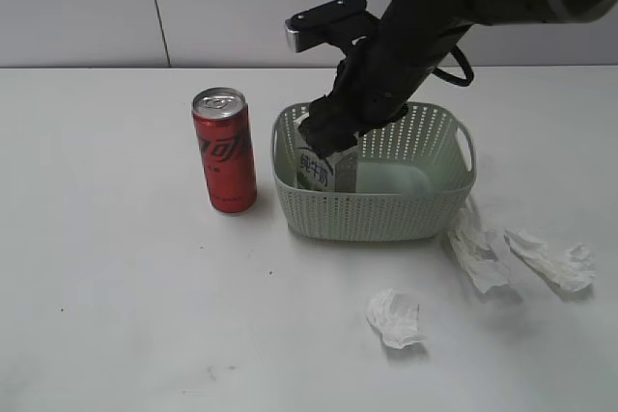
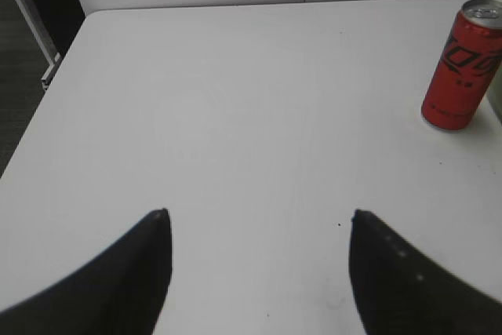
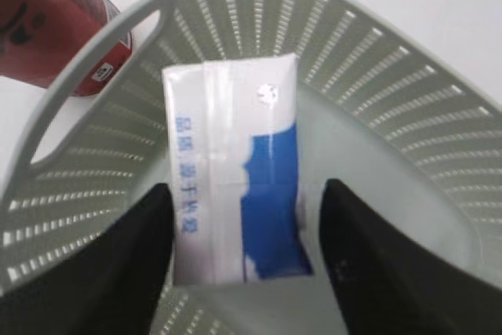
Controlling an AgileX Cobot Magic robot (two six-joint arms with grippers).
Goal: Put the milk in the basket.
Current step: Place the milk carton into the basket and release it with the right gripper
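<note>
The milk (image 1: 319, 171) is a small white carton with blue patches, standing upright inside the pale green basket (image 1: 386, 211) at its left end. My right gripper (image 1: 333, 137) reaches down into the basket over the carton's top. In the right wrist view the fingers (image 3: 247, 194) straddle the milk (image 3: 235, 115), open, with a thin gap showing at the right finger. The basket wall (image 3: 376, 60) surrounds them. My left gripper (image 2: 259, 213) is open and empty above bare table, out of the exterior view.
A red soda can (image 1: 224, 151) stands just left of the basket; it also shows in the left wrist view (image 2: 463, 68) and the right wrist view (image 3: 47, 29). Crumpled tissues lie in front (image 1: 394, 317) and to the right (image 1: 478, 248) (image 1: 555, 262) of the basket.
</note>
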